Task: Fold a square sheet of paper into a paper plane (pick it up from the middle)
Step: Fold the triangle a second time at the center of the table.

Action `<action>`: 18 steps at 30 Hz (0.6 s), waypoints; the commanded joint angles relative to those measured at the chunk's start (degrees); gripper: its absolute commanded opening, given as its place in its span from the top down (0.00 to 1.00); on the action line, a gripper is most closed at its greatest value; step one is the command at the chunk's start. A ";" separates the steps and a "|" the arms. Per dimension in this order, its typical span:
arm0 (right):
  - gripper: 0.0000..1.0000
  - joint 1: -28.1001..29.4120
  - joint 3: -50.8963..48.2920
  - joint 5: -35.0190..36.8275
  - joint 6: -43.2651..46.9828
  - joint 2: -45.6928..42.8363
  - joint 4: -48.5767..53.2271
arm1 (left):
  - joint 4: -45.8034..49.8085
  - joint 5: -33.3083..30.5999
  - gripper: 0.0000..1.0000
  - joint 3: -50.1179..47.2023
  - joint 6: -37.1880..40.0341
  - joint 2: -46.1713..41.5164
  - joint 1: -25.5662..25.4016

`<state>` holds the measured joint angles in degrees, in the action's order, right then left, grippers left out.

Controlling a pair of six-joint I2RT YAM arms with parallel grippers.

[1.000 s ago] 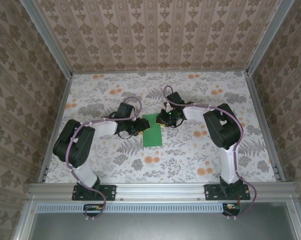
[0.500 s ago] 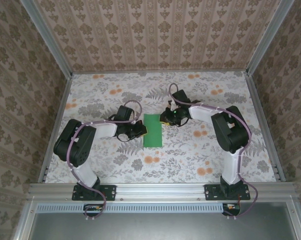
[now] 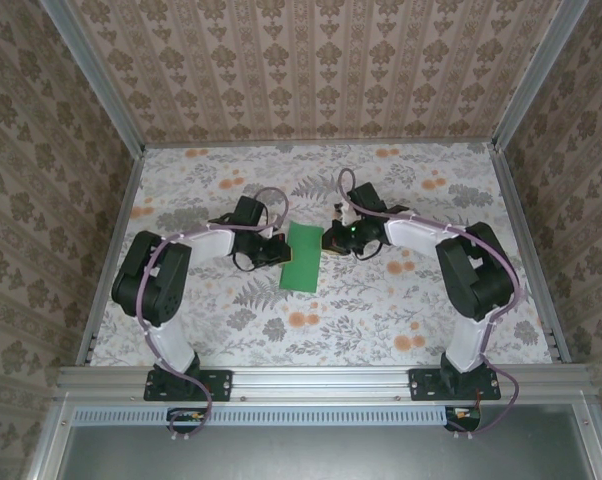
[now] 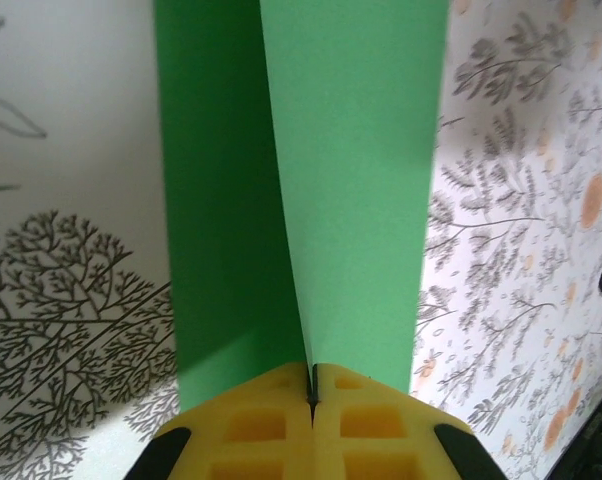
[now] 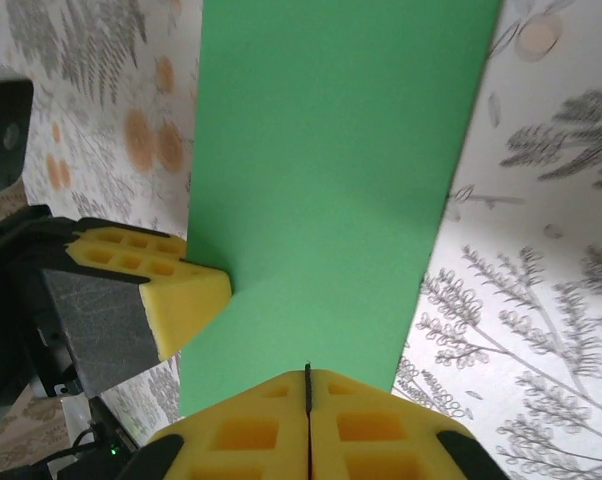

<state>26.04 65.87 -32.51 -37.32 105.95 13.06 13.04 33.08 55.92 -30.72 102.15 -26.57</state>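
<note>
Matt green paper [image 4: 351, 180]; foam pads [image 4: 256, 430]

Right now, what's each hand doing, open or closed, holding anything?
Left hand: closed, pinching the green paper.
Right hand: closed, empty, above the green paper.

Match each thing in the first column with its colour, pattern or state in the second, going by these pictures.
Column one:
1 left gripper
2 right gripper
3 sheet of paper
4 table cover

Column two:
a flowers and ferns
b shut on nothing
c bright green
d shut on the paper's left edge

Pairs: 1-d, 2-b, 3-c, 4-a
</note>
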 commanded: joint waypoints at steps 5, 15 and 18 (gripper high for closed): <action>0.96 2.42 2.88 -1.41 -0.68 6.06 -0.58 | -0.65 0.50 1.00 -1.52 -1.08 0.44 0.07; 0.97 2.69 4.90 1.68 -1.53 10.85 1.69 | -7.06 2.81 0.76 -5.43 -6.67 -1.36 0.02; 0.97 2.64 4.76 2.77 -1.53 11.21 2.55 | -12.32 5.87 0.69 -8.76 -9.96 -2.31 -0.14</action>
<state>28.56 69.71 -31.97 -37.95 116.14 12.86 5.48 35.40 49.74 -36.71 101.73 -26.55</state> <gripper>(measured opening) 0.060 0.304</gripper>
